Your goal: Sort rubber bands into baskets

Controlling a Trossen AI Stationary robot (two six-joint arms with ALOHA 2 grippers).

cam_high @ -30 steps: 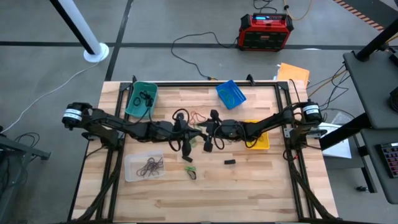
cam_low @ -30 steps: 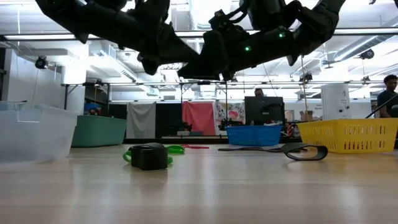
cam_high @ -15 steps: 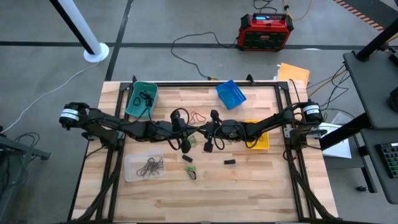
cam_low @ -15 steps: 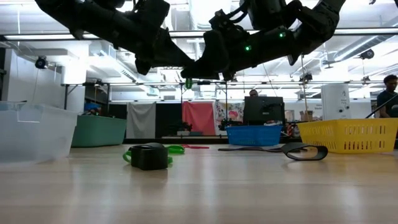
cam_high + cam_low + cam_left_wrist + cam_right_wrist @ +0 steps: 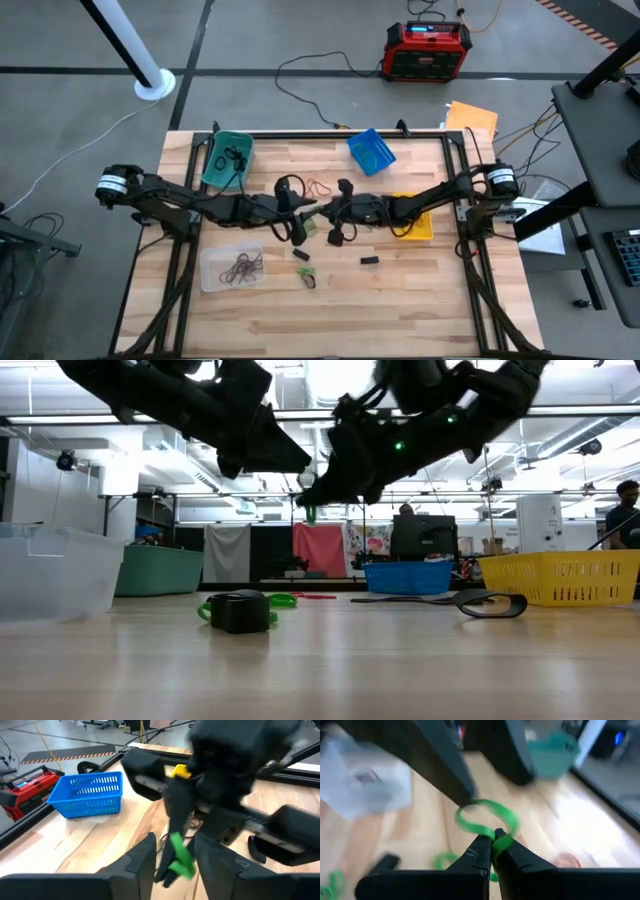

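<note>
Four baskets: teal, blue, yellow, clear. Two arms.

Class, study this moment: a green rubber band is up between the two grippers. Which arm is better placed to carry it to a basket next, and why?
Probably the right. The right gripper is shut on the green rubber band, while the left gripper stands open around it, gripping nothing. Both meet above mid-table, so only the right arm can carry the band away.
</note>
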